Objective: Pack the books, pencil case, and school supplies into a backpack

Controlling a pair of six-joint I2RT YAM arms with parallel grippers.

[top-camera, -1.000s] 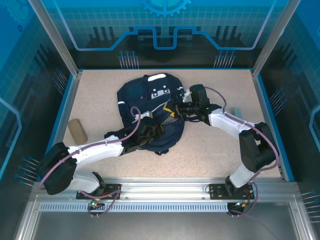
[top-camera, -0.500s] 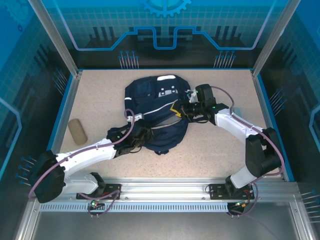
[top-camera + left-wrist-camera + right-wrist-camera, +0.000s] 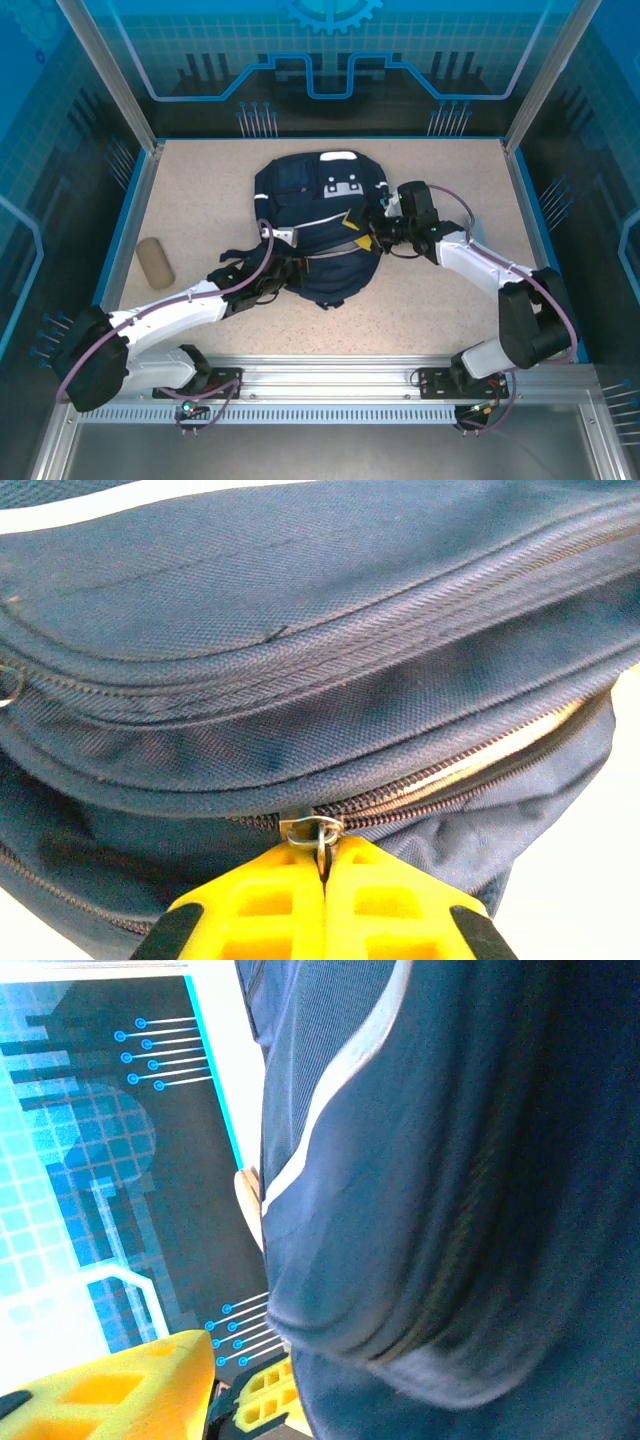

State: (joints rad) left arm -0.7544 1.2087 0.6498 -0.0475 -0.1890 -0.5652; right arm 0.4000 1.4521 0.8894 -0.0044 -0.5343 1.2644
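The navy backpack (image 3: pixel 318 215) lies in the middle of the table, white patch facing up. My left gripper (image 3: pixel 292 268) is at its near edge, and its yellow fingers (image 3: pixel 255 905) are shut on the metal zipper pull (image 3: pixel 318 832). The zip (image 3: pixel 470 765) gapes to the right of the pull. My right gripper (image 3: pixel 365 232) is at the backpack's right side, its yellow fingers (image 3: pixel 110 1390) apart and open, with navy fabric (image 3: pixel 450 1190) bulging just beside them. The tan pencil case (image 3: pixel 155 262) lies alone at the far left. The books are hidden.
Dark straps (image 3: pixel 232 252) trail from the backpack's left side over the left arm. Blue panel walls and aluminium posts (image 3: pixel 110 75) enclose the table. A metal rail (image 3: pixel 330 385) carries both arm bases along the near edge.
The backpack has slid slightly right. My right gripper has opened and moved right. My left gripper, still shut on the pull, has moved left.
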